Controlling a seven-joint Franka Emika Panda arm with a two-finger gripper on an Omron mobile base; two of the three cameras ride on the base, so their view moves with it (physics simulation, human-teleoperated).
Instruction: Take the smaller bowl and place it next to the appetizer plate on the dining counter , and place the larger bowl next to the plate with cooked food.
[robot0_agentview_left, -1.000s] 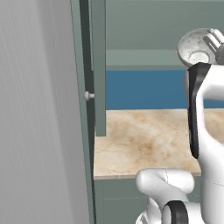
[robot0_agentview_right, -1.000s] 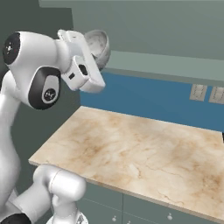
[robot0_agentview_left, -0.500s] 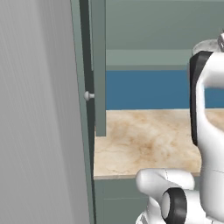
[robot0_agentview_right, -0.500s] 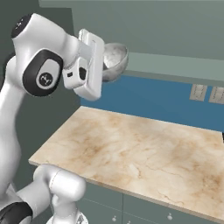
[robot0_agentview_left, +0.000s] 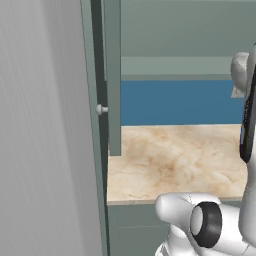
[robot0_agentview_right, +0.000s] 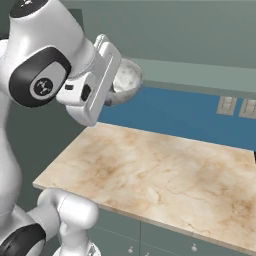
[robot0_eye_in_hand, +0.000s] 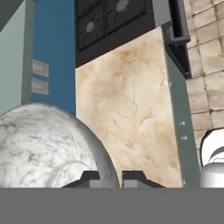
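Carrying comes first: keep the rim level and swing slowly, since the smaller bowl (robot0_agentview_left: 240, 70) rides high at three o'clock in the left base view, above the beige marbled bench (robot0_agentview_left: 175, 162). From the right base view, the bowl (robot0_agentview_right: 125, 82) sits at twelve o'clock, rounded and grey-speckled, jaws clamped on its rim beside the white hand. Hand view: the marbled bowl (robot0_eye_in_hand: 48, 148) fills seven o'clock, glossy, the dark fingertips (robot0_eye_in_hand: 89, 178) pinching its thin wall.
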